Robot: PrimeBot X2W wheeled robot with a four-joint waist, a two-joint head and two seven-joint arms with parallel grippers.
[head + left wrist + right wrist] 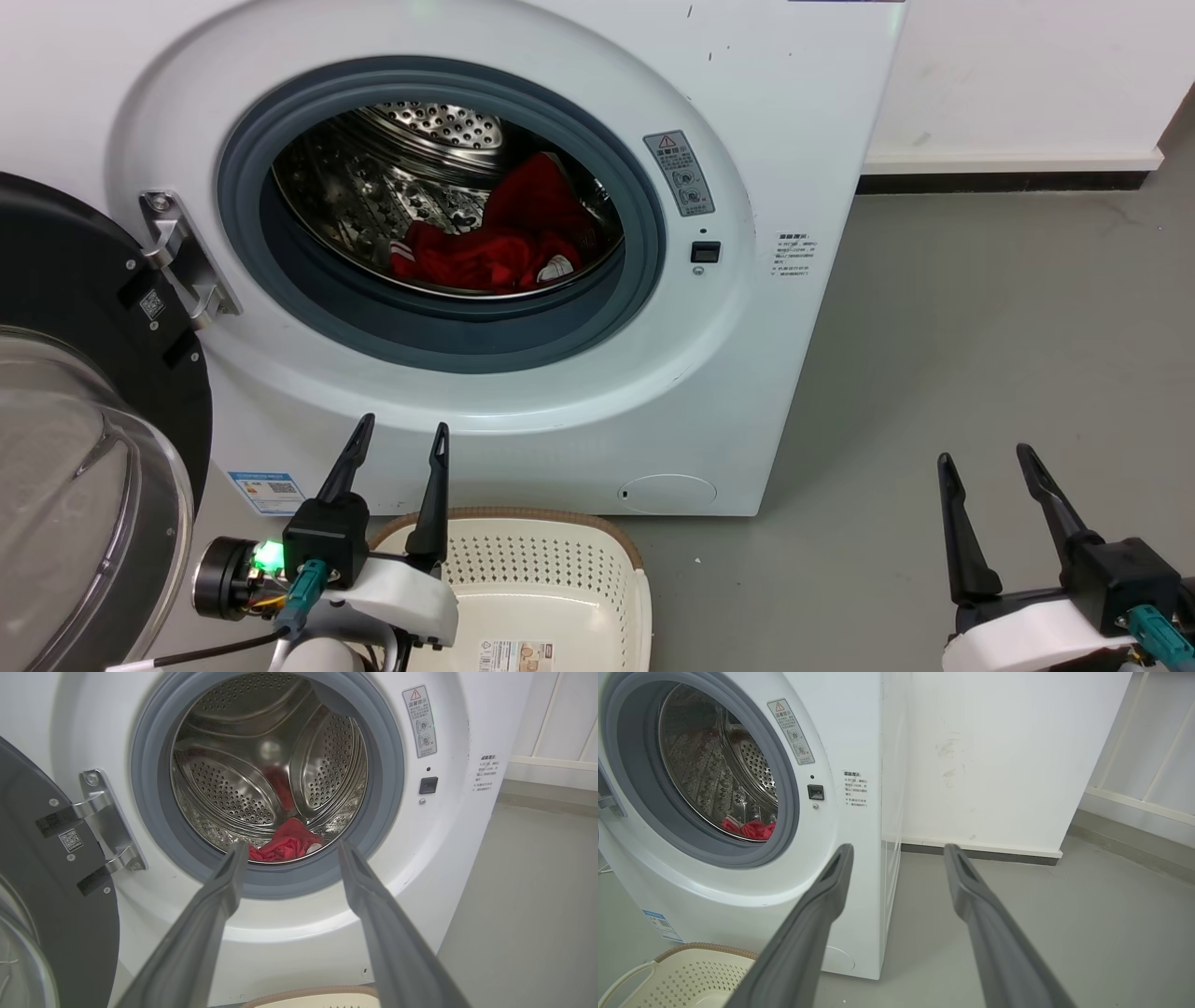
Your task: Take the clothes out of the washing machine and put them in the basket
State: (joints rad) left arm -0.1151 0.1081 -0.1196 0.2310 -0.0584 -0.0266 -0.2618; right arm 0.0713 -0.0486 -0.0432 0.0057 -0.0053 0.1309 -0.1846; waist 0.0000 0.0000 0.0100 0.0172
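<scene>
Basket [560, 560]: near part cut off at the frame edge, left corner hidden behind the left gripper [403, 423], base label only partly seen. Door [75, 271]: open at left, cut off by the frame. Clothes [495, 238]: bright red heap with white stripes and trim, lying low and to the right in the drum [429, 121] of the washing machine [766, 112]. Its lower edge is hidden by the grey porthole rim, and the garment count cannot be told. Left gripper's fingers are spread and empty. Right gripper [985, 453]: fingers spread, empty, over floor [980, 327] right of the machine.
</scene>
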